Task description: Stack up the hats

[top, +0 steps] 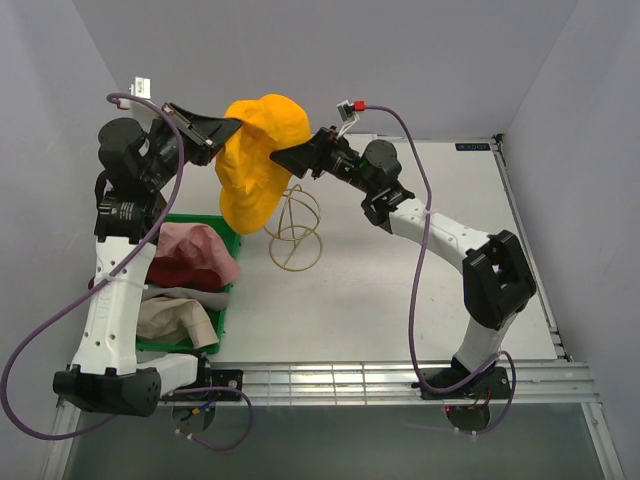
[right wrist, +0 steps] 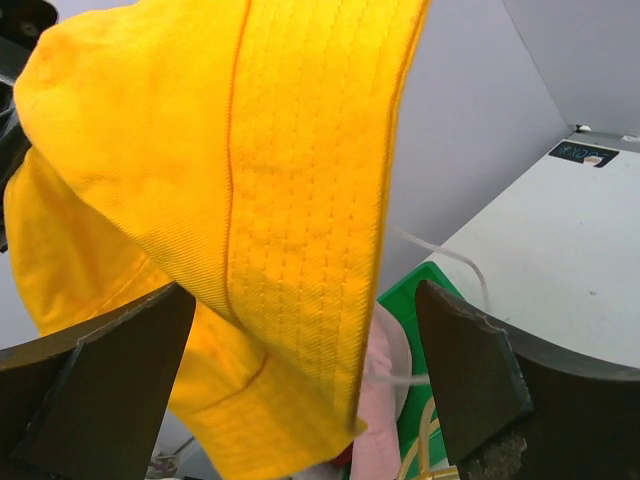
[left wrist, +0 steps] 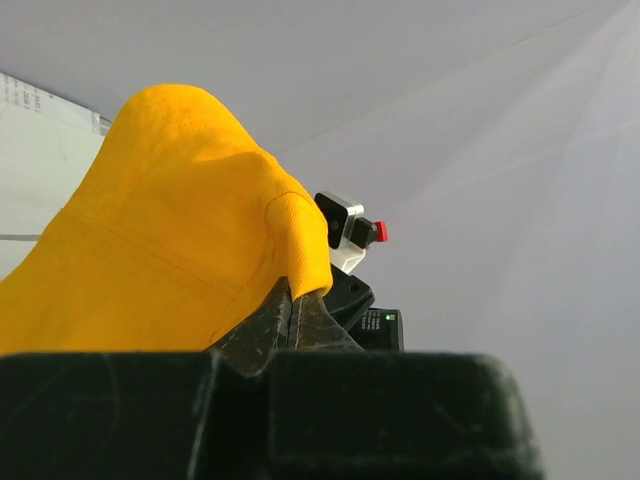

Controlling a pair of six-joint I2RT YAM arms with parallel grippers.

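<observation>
White table (top: pixel 400 300): fills the enclosure floor, grey walls on the left, right and far sides. Left arm (top: pixel 115 290): white and black, rises along the left edge and reaches up toward the far left. Right arm (top: pixel 450 235): rises from the near right and bends across toward the far centre. Yellow-orange hat (top: pixel 258 160): stitched brim, held in the air above the far-left part of the table between the two arms, hanging loose with its lower edge over the far corner of the tray. Green plastic tray (top: pixel 228 300): on the left side of the table, beside the left arm. Pale pink hat (top: pixel 200 245): at the far end of the tray, crumpled. Dark red hat (top: pixel 175 272): just nearer, partly under the pink one. Beige hat (top: pixel 175 318): at the near end of the tray, with a strip of greyish cloth along its far edge. Gold wire sphere frame (top: pixel 295 232): on the table just right of the tray, below the raised hat. Left gripper (top: pixel 225 130): fingers pressed together, pinching the hat's upper left edge. Right gripper (right wrist: pixel 305 300): fingers (right wrist: pixel 470 370) spread wide, the hat's brim hanging between them, not clamped.
</observation>
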